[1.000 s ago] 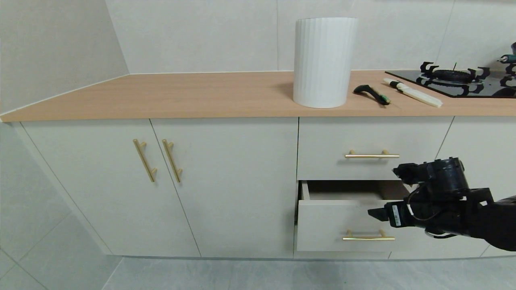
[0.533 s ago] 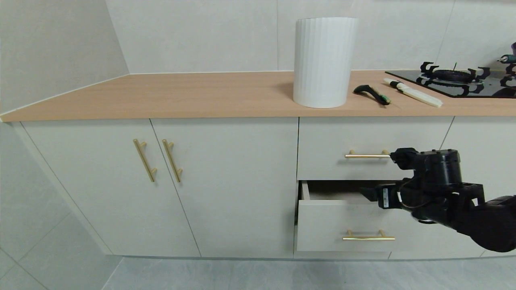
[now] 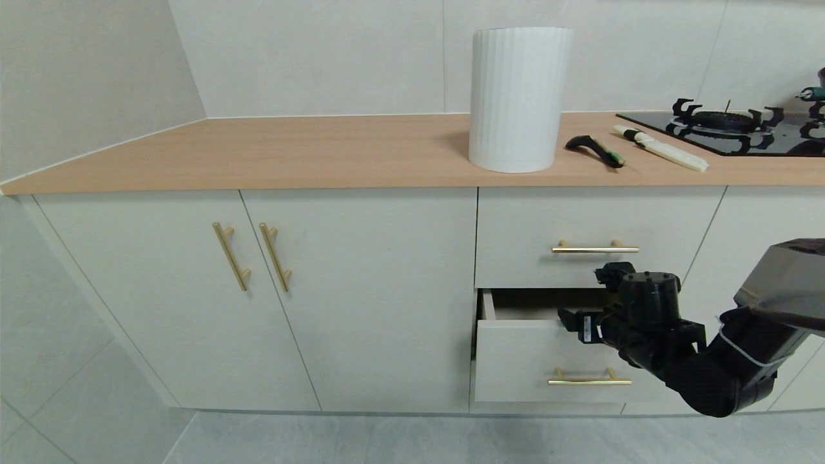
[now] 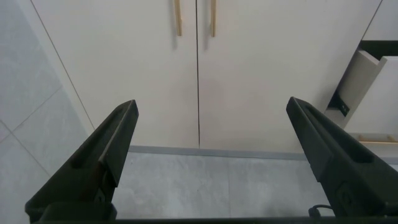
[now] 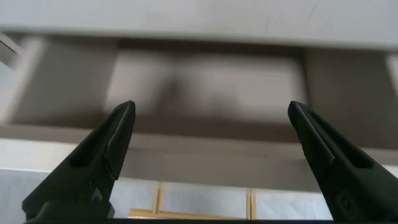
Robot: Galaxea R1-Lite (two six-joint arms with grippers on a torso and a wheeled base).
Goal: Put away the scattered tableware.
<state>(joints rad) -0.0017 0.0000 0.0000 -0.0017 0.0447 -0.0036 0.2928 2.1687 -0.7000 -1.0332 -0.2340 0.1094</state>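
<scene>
A black-handled utensil with a green tip [image 3: 594,150] and a long white utensil [image 3: 660,148] lie on the wooden counter [image 3: 322,151], right of a tall white ribbed canister [image 3: 519,100]. Below them the lower drawer [image 3: 541,348] stands partly pulled out. My right gripper [image 3: 585,294] is open and level with the drawer's top edge, pointing into the gap. In the right wrist view its open gripper [image 5: 211,155] faces the drawer's dim inside [image 5: 211,87], which looks bare. My left gripper [image 4: 211,162] is open and holds nothing, low in front of the cabinet doors [image 4: 198,62].
The upper drawer [image 3: 593,232] with a brass handle is closed just above my right gripper. A black gas hob [image 3: 728,129] sits at the counter's right end. Two closed cabinet doors with brass handles [image 3: 251,254] are on the left. Grey tiled floor [image 3: 387,438] lies below.
My right gripper has come down a little and moved left and forward to the drawer's opening. More of the right arm has come into view.
</scene>
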